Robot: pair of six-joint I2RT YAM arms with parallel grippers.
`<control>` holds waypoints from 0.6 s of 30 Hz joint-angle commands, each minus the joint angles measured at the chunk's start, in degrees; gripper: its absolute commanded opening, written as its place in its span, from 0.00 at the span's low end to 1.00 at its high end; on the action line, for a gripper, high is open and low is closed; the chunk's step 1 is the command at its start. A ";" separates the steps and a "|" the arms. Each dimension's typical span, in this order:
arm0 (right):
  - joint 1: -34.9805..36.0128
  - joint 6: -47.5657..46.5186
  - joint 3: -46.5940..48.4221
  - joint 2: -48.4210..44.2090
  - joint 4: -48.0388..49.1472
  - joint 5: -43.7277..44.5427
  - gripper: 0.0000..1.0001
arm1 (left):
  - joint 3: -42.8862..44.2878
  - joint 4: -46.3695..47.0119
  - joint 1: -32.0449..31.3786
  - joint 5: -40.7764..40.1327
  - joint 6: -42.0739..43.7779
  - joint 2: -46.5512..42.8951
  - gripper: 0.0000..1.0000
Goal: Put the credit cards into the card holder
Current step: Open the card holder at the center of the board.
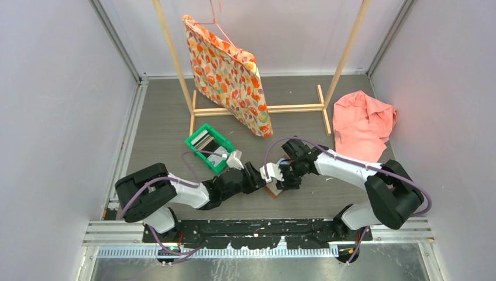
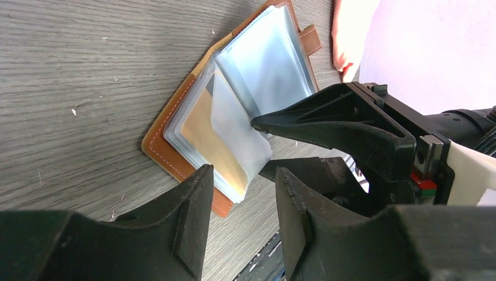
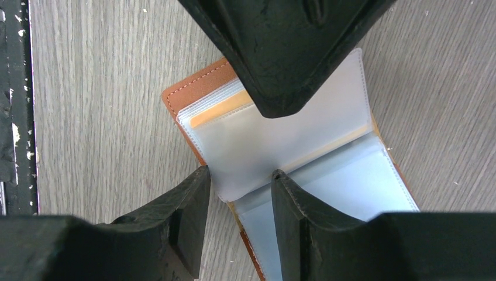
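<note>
Both arms reach inward and meet over the table centre, just ahead of the bases. The left arm [image 1: 193, 190] lies low and runs toward three o'clock. The right arm [image 1: 345, 167] runs toward nine o'clock, elbow raised, wrist tipped down.

The card holder [image 3: 196, 88] lies open and flat on the table [image 3: 88, 117] under both grippers, with its clear sleeves [image 3: 275, 152] fanned up. A gold card [image 2: 207, 134] sits in one sleeve on the half nearer the bases.

The right gripper [image 3: 238, 172] has its jaws parted, one finger above and one below the free edge of a lifted sleeve. There's a visible gap, so it isn't clenched on it.

The left gripper [image 2: 243, 175] also has its jaws parted with nothing between them, aimed at the holder's near corner. From the right wrist view its tip sits over the sleeve stack; can't tell if it touches.

The remaining credit cards [image 1: 202, 139] stand in the green bin [image 1: 190, 142], at about ten o'clock from the holder and near the left forearm. A pink cloth [image 1: 362, 123] lies at two o'clock, and the wooden rack [image 1: 263, 109] with a patterned bag [image 1: 231, 76] on a hanger stands at twelve.
</note>
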 commanded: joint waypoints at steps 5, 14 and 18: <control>0.07 0.93 1.95 -2.05 -0.16 -1.56 0.47 | 2.43 5.11 0.31 -0.10 -1.83 2.73 0.46; 0.06 1.58 2.35 -2.12 -0.51 -2.02 0.47 | 6.23 5.29 0.28 0.69 -1.65 6.45 0.43; -1.15 1.71 5.02 -2.68 -5.36 -5.30 0.59 | 8.30 3.31 0.73 1.12 -1.42 8.41 0.25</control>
